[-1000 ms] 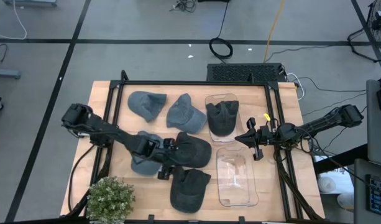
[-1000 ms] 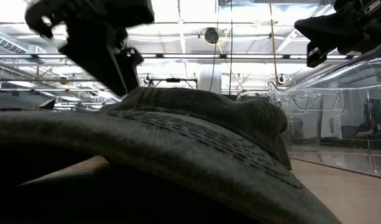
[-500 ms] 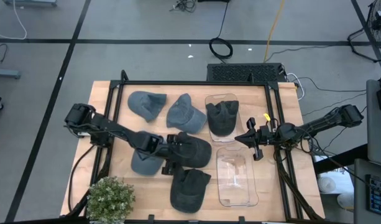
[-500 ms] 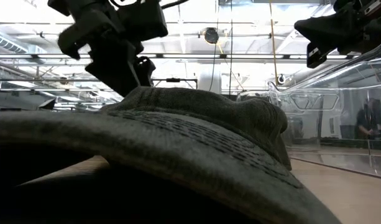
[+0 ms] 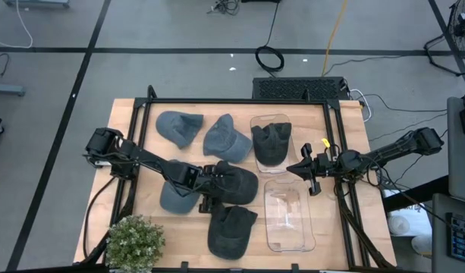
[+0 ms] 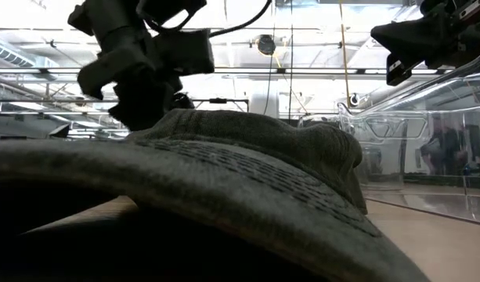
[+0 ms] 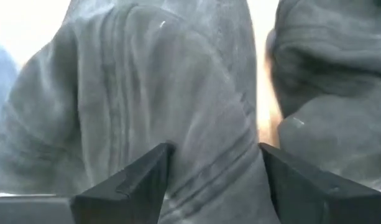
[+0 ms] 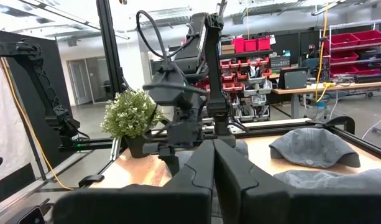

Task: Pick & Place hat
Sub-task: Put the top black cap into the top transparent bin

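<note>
My left gripper point(image 5: 215, 184) is open, its two fingers point(image 7: 137, 180) on either side of the dark hat point(image 5: 236, 182). My right gripper point(image 5: 303, 170) is closed, well apart.

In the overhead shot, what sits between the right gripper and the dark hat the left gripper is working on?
In the high view, only the clear plastic tray's upper edge and bare wood lie between the shut right gripper and the dark hat under the left gripper.
</note>
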You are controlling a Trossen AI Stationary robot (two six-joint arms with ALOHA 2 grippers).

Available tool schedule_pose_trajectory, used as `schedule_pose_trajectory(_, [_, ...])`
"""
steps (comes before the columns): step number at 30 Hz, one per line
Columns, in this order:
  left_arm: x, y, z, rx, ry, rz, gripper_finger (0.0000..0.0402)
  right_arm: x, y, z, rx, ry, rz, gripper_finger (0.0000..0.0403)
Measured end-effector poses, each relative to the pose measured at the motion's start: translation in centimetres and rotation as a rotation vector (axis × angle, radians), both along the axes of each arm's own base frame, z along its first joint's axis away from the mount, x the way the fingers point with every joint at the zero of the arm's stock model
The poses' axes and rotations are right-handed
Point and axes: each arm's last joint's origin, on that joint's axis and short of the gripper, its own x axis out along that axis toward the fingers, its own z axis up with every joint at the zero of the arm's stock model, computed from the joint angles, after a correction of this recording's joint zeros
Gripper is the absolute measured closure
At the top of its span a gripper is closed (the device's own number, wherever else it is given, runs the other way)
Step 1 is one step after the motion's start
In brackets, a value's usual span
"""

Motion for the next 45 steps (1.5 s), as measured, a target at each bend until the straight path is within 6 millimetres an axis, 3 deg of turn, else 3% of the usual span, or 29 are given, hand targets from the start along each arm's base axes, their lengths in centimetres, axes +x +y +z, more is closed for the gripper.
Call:
schedule_pose_trajectory(5, [-0.1, 0.0, -0.4, 0.032, 0.03, -0.037, 0.0198, 0.0, 0.0, 0.0, 0.0, 0.001, 0.0, 0.0403])
schedule_pose_trajectory(12, [-0.6, 0.0, 0.2, 0.054, 0.043, -0.071, 0.0381, 0.0, 0.0, 0.0, 0.0, 0.0, 0.0, 0.0403])
schedule_pose_trajectory(19, [-1.4, -0.8, 4.8, 0.329, 0.1, -0.256, 0.0394, 0.0, 0.0, 0.1, 0.013, -0.007, -0.004, 0.0403])
schedule_pose_trajectory(25, [-1.1, -2.1, 9.8, 0.814, 0.127, -0.531, 0.0387, 0.1, -0.5, -0.2, 0.135, 0.016, -0.173, 0.0403])
schedule_pose_trajectory(31, [0.4, -2.2, 14.9, 1.193, 0.069, -0.478, 0.0393, 0.4, -0.6, -0.5, 0.222, 0.037, -0.2, 0.0403])
schedule_pose_trajectory(35, [1.5, -2.5, 17.2, 1.367, 0.026, -0.48, 0.0394, 0.5, -0.5, -0.2, 0.248, -0.003, -0.182, 0.04])
schedule_pose_trajectory(39, [2.7, -2.1, 19.1, 1.425, -0.076, -0.474, 0.0393, 0.7, -0.3, 0.1, 0.279, -0.045, -0.114, 0.0366])
schedule_pose_trajectory(45, [3.5, -1.6, 19.8, 1.408, -0.187, -0.523, 0.0395, 1.4, 0.3, -0.2, 0.295, -0.015, 0.031, 0.0266])
